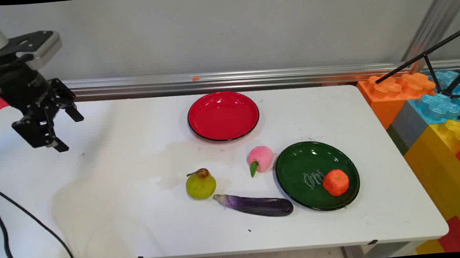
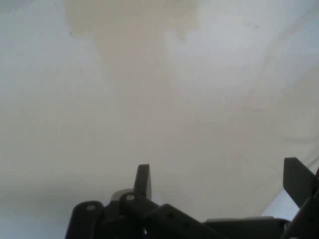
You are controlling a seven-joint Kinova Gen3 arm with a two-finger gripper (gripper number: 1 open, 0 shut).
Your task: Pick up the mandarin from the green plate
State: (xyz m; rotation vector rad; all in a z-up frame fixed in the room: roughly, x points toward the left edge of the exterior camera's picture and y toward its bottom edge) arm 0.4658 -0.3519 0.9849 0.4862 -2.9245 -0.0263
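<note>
My end effector [image 1: 66,130] is hovering released and empty above the bare desk [image 1: 110,218]. The pear [image 1: 200,183], the nearest item, is lying well apart from it; descending here risks striking bare desk, since nothing lies beneath.

Left half of the table [image 1: 97,203] is wide open
Pear [image 1: 200,183], eggplant [image 1: 254,205], peach [image 1: 260,159] and two plates [image 1: 223,115] crowd the right.

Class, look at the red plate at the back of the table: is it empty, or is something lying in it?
Empty. The red plate shows only its bare glossy inside; the orange fruit lies in the green plate instead.
</note>
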